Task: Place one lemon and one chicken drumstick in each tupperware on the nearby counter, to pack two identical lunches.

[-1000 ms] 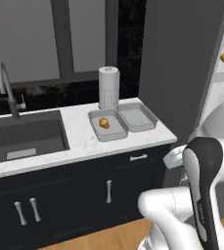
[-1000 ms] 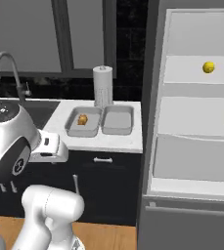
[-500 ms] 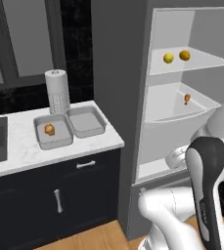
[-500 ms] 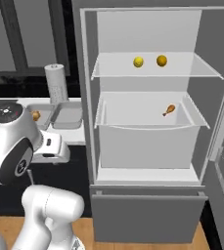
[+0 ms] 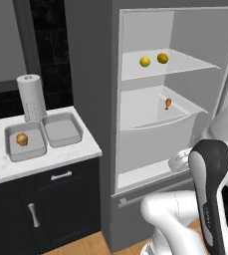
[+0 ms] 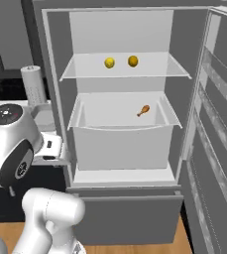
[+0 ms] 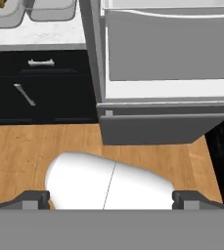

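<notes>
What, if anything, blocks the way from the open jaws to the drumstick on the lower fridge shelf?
Nothing visible: the fridge door is open and the small orange-brown chicken drumstick lies uncovered on the lower shelf, above the white drawer.

The arm (image 5: 205,209) fills the lower right of the left base view with glossy white, rounded shells, smooth and without visible cables or screws. One upright link carries a long dark grey, pill-shaped cover running down its face, with a small pale marking near its lower end. In the right base view, at the left edge, a bulbous white joint housing (image 6: 11,144) is topped by a black round cap with a small red dot right of its centre and faint white print. A second dark disc with a small white logo sits on its side, and a small white box with dark details juts beside it. Below, fat white cylindrical links curve downward.
</notes>
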Controlling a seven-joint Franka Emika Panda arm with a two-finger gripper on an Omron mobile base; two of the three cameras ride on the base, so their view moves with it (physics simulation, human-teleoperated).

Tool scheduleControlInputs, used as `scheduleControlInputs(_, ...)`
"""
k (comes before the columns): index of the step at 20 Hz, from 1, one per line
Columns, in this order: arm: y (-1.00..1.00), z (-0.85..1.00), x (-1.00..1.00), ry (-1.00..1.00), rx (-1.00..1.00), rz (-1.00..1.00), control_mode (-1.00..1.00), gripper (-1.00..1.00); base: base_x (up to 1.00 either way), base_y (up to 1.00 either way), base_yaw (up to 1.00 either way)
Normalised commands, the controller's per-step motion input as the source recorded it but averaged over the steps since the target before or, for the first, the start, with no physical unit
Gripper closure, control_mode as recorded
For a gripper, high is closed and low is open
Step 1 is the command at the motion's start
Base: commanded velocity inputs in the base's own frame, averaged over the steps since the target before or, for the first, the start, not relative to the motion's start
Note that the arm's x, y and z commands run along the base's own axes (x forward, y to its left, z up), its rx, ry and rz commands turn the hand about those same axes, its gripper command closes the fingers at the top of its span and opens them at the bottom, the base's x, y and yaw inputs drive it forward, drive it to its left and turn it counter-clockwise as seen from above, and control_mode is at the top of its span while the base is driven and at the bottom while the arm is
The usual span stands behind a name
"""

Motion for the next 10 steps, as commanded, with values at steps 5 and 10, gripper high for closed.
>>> scheduleControlInputs(5, 0.00, 0.00, 0.00, 0.00, 0.00, 0.00, 1.00, -1.00, 0.32, -0.48, -0.06)
scheduleControlInputs(10, 0.00, 0.00, 0.00, 0.00, 0.00, 0.00, 1.00, -1.00, 0.57, -0.36, -0.01)
